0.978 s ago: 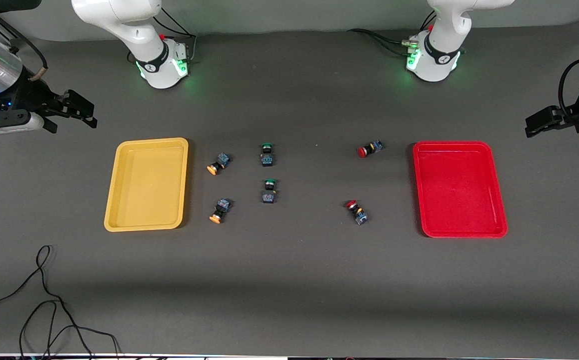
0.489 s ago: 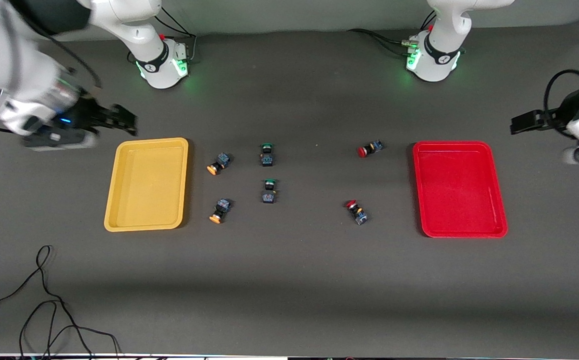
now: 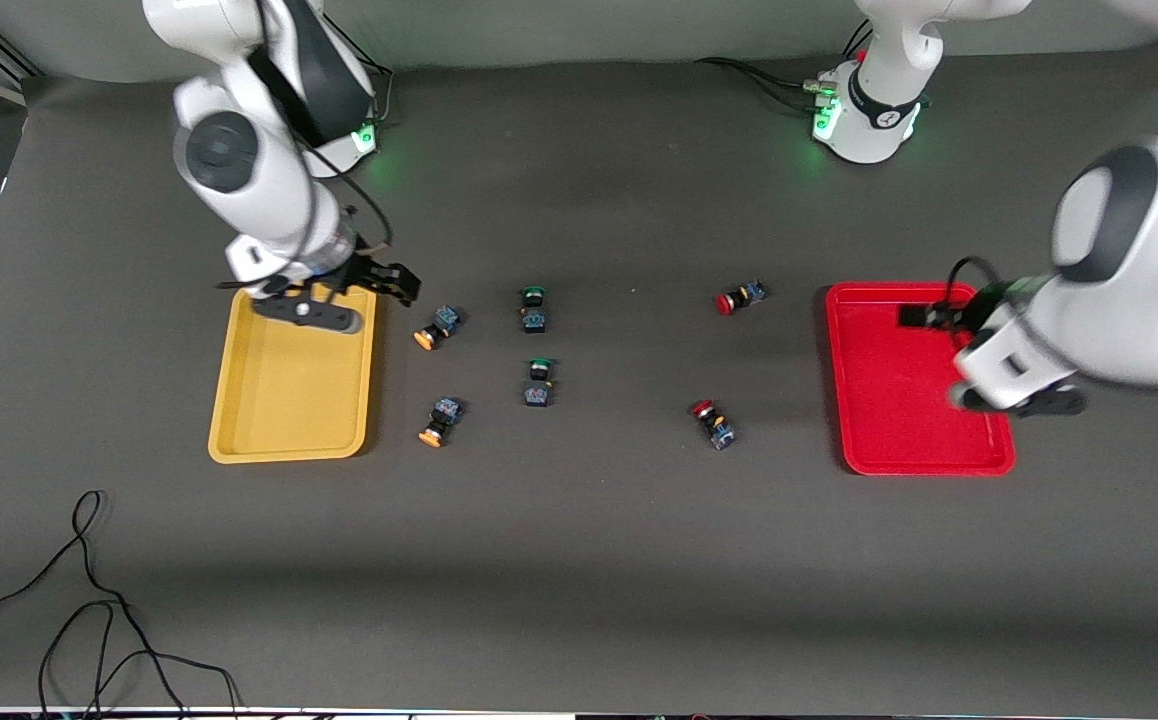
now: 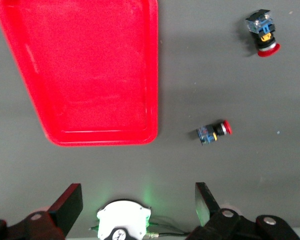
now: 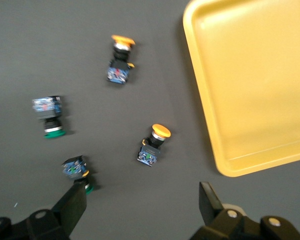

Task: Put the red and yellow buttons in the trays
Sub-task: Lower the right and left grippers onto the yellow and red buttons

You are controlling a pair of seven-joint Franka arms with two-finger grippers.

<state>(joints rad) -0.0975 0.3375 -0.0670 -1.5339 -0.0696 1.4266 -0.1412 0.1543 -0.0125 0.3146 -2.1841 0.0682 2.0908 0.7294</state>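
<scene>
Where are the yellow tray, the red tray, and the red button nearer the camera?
yellow tray [image 3: 284,405]: front view, bare floor.
red tray [image 3: 889,400]: front view, bare floor.
nearer red button [image 3: 704,408]: front view, red cap.

Even overhead light falls on the dark matte surface [image 3: 579,560], with a broad soft shadow band across its nearer part. The left arm [image 3: 1119,290] is motion-blurred. Green base lamps [image 3: 824,120] tint the surface nearby. The right wrist view is slightly soft; the red tray [image 4: 90,75] shows mild sheen.

Right tool [image 3: 394,281] over yellow tray [image 3: 291,440] corner, left tool [image 3: 924,315] over red tray [image 3: 879,440].
</scene>
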